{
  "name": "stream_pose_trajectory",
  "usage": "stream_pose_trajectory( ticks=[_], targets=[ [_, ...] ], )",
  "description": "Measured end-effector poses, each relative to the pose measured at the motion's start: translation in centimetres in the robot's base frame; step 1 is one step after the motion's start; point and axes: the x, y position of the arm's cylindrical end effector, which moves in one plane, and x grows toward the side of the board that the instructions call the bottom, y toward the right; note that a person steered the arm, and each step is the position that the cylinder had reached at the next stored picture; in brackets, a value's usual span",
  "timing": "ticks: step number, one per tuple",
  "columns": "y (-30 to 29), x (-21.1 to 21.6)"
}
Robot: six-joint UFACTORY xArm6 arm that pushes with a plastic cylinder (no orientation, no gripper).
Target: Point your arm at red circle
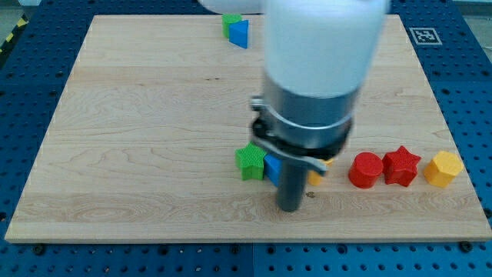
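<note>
The red circle [366, 170] lies on the wooden board [146, 131] at the view's lower right. My tip [290, 206] rests on the board to the left of the red circle, about a hundred pixels away, not touching it. A red star [401, 165] sits right against the circle's right side. A yellow hexagon block [443, 168] lies further right. The arm's body hides the middle of the board.
A green star block [249, 161] and a blue block [271, 167] sit just left of the rod. A yellow-orange block [316, 174] peeks out on its right. A green block [229, 21] and a blue block [239, 33] sit together at the view's top.
</note>
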Motion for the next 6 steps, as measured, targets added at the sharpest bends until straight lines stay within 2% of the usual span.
stream_pose_trajectory(
  ticks=[1,2,3,5,6],
  targets=[
    [5.5,0.0],
    [13.5,0.0],
    [18.4,0.0],
    [18.9,-0.2],
    [16.8,0.2]
  ],
)
